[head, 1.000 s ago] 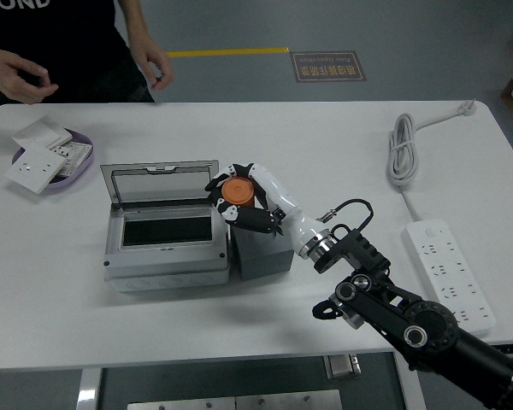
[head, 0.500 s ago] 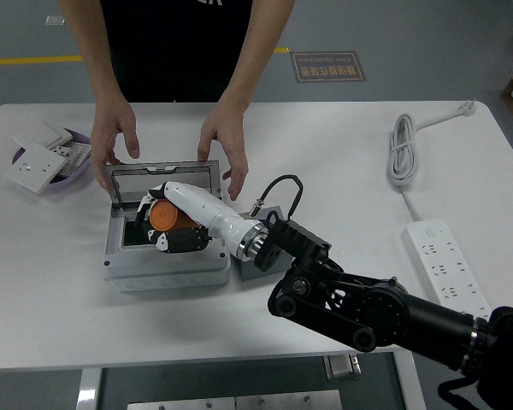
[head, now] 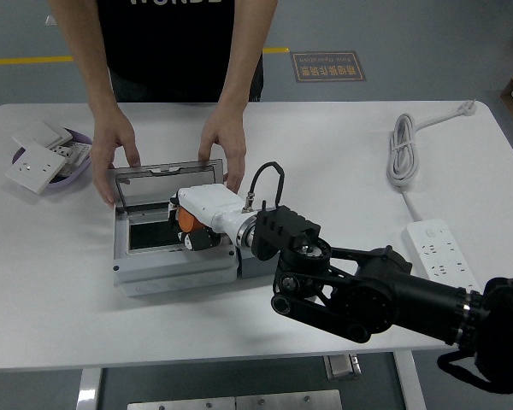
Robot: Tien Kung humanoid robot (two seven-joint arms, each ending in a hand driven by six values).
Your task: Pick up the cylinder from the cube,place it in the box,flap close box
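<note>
The grey box (head: 175,275) stands left of centre with its clear lid (head: 145,184) tilted up at the back. My right hand (head: 191,229) reaches into the box's right side, its fingers curled around the orange cylinder (head: 185,220), which sits low in the opening. The dark cube (head: 256,266) stands against the box's right wall, mostly hidden by my wrist. A person at the far side has one hand (head: 115,147) at the lid's left corner and the other hand (head: 223,143) at its right corner. No left arm shows.
A purple bowl (head: 77,175) with white switch plates sits at the far left. A coiled white cable (head: 402,154) and a white power strip (head: 440,252) lie on the right. My bulky black forearm (head: 368,295) crosses the near right of the table.
My right hand carried the cylinder from the cube leftward into the box, then drew back toward the box's right side. The person brought both hands to the lid.
</note>
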